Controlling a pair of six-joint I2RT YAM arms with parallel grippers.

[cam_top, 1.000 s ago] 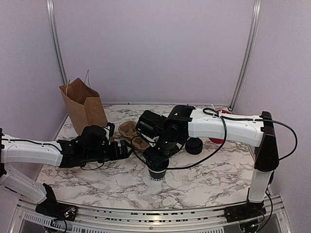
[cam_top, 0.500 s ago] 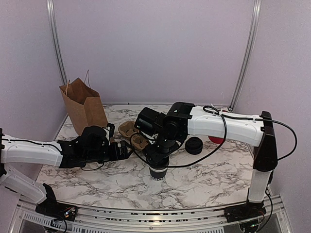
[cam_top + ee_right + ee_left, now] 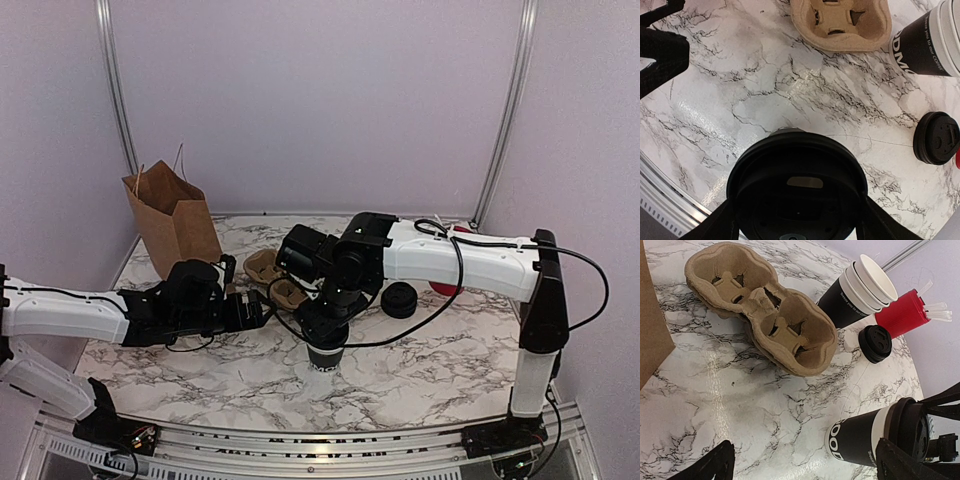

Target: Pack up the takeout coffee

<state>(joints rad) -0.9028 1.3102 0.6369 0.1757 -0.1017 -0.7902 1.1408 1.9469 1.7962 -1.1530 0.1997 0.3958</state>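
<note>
One takeout coffee cup (image 3: 325,358), black with white lettering, stands upright near the table's front middle; the left wrist view shows it too (image 3: 862,439). A black lid (image 3: 797,185) sits on top of it. My right gripper (image 3: 326,328) comes down from above and is shut on that lid, a finger (image 3: 719,224) against each side. My left gripper (image 3: 256,310) hovers low just left of the cup, open, with one fingertip (image 3: 710,467) far from it and the other beside it. A brown cardboard cup carrier (image 3: 765,305) lies behind, with its two pockets vacant.
A brown paper bag (image 3: 172,215) stands at the back left. A stack of lidless black cups (image 3: 860,287), a red cup of white stirrers (image 3: 902,312) and a loose stack of black lids (image 3: 875,342) sit right of the carrier (image 3: 275,275).
The right arm's upper part has eased slightly left and down over the cup. The cup, the lid and the left arm have not visibly moved.
</note>
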